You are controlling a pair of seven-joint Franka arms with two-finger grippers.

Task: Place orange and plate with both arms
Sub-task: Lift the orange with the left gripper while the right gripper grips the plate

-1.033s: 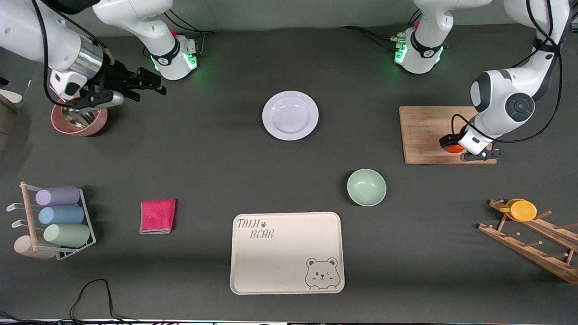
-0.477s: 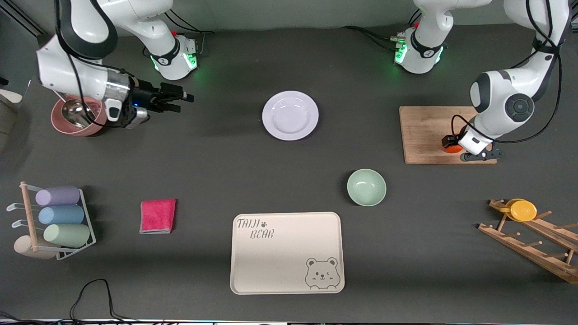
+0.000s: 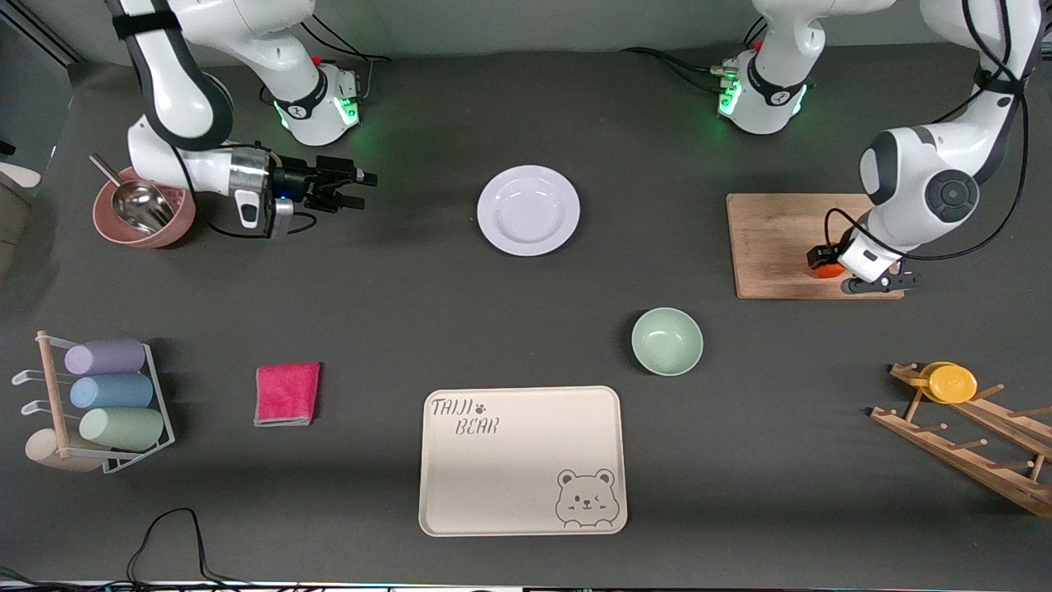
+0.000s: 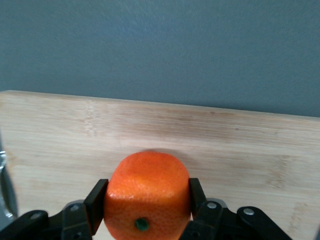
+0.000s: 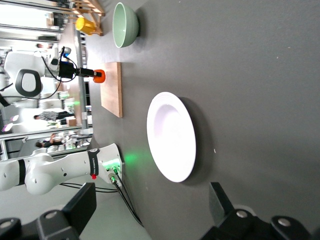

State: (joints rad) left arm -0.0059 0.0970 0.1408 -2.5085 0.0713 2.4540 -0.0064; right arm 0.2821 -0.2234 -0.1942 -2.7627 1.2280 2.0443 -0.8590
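Right gripper (image 3: 355,187) moved toward plate (image 3: 528,210), left gripper (image 4: 145,200) clamping orange (image 4: 147,192)

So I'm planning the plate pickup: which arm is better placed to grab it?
Right. The right gripper is open, empty and facing the plate; the left gripper is shut on the orange at the board.

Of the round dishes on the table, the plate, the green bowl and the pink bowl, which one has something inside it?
The pink bowl at the right arm's end of the table: a metal scoop lies in it. The plate and green bowl hold nothing.
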